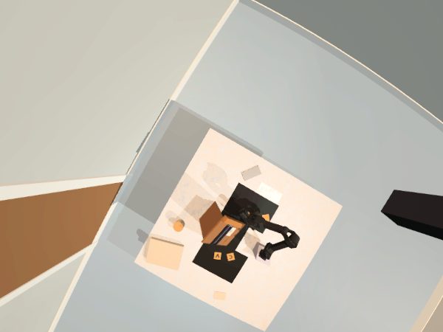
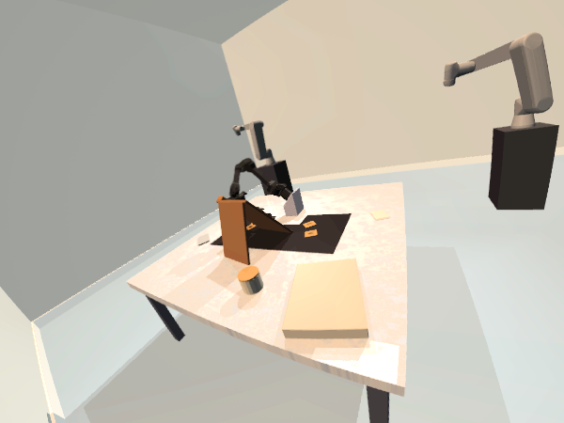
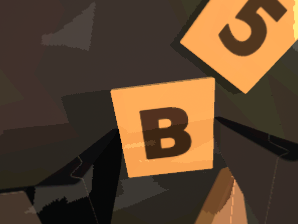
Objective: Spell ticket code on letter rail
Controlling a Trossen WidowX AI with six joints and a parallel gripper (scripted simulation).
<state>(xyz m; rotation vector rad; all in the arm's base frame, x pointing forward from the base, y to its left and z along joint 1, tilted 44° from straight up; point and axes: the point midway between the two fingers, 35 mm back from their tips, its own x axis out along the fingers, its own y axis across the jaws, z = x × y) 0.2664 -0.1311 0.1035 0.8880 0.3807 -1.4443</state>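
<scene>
My gripper (image 3: 166, 129) (image 1: 249, 213) is shut on the orange B tile (image 3: 165, 142), low over the dark mat (image 1: 240, 192). The 5 tile (image 3: 240, 45) lies turned, just beyond it in the wrist view; an orange tile (image 1: 266, 217) shows beside the arm. The A tile (image 1: 217, 255) and C tile (image 1: 230, 257) lie on the other dark area (image 1: 221, 269). A brown wooden stand (image 1: 210, 221) (image 2: 232, 230) rises beside the gripper, with dark strips and a small white piece on its slope. I cannot make out the rail's slots or read a ticket code.
An orange-topped can (image 1: 178, 226) (image 2: 250, 280) and a large pale box (image 1: 164, 254) (image 2: 326, 298) stand in front of the stand in the exterior view. A grey upright panel (image 2: 294, 203) is near the arm's base. A small grey block (image 1: 251, 173), white sheet (image 1: 271, 191) and pale piece (image 1: 219, 295) lie around.
</scene>
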